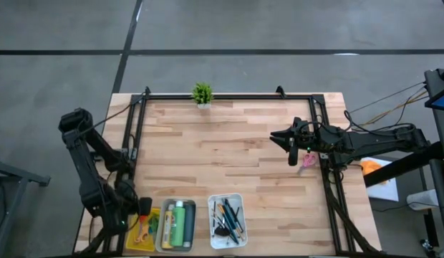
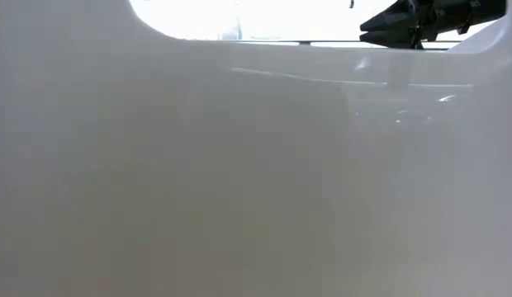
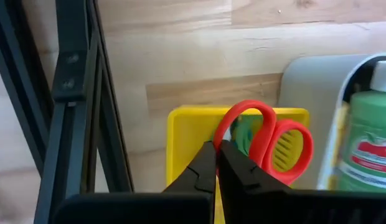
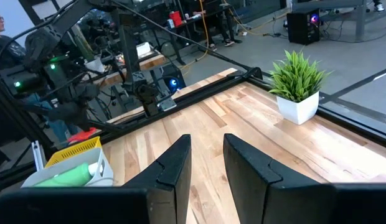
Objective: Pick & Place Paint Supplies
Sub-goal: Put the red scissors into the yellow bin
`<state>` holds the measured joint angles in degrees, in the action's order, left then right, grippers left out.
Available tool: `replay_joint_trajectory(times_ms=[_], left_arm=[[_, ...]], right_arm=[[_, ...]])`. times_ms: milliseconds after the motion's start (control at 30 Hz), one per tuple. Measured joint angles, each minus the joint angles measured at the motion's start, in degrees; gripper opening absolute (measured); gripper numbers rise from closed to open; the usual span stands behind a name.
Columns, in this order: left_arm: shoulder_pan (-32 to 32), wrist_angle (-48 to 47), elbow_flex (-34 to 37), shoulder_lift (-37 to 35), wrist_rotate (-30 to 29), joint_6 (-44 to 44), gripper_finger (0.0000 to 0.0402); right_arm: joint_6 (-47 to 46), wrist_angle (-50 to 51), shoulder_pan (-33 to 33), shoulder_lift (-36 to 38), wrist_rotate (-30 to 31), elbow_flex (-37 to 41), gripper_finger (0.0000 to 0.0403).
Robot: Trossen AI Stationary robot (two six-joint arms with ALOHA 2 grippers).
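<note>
Left pincer (image 3: 216,163) shut beside red-handled scissors (image 3: 268,140)

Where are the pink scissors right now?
In the high view, the pink scissors lie on the table's right side, by the black frame rail, just below the right gripper.
</note>
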<state>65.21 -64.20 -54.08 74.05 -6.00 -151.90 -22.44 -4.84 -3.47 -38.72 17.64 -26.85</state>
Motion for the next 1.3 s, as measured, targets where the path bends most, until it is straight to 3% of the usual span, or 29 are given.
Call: replay_joint_trajectory(times_ms=[333, 567, 967, 1300], left_arm=[[0.0, 6.8, 0.0, 7.3, 0.0, 7.9, 0.0001], [0.0, 7.1, 0.0, 10.9, 2.3, 8.6, 0.0001], [0.0, 7.3, 0.0, 11.3, 1.7, 11.6, 0.0001], [-0.1, 6.7, 0.1, 10.6, 1.2, 23.3, 0.0001]], right_arm=[[0.0, 0.0, 0.0, 0.0, 0.0, 0.0, 0.0093], [0.0, 0.0, 0.0, 0.0, 0.0, 0.0, 0.0093], [0.0, 0.0, 0.0, 0.0, 0.0, 0.0, 0.0093], [0.0, 0.0, 0.0, 0.0, 0.0, 0.0, 0.0093]])
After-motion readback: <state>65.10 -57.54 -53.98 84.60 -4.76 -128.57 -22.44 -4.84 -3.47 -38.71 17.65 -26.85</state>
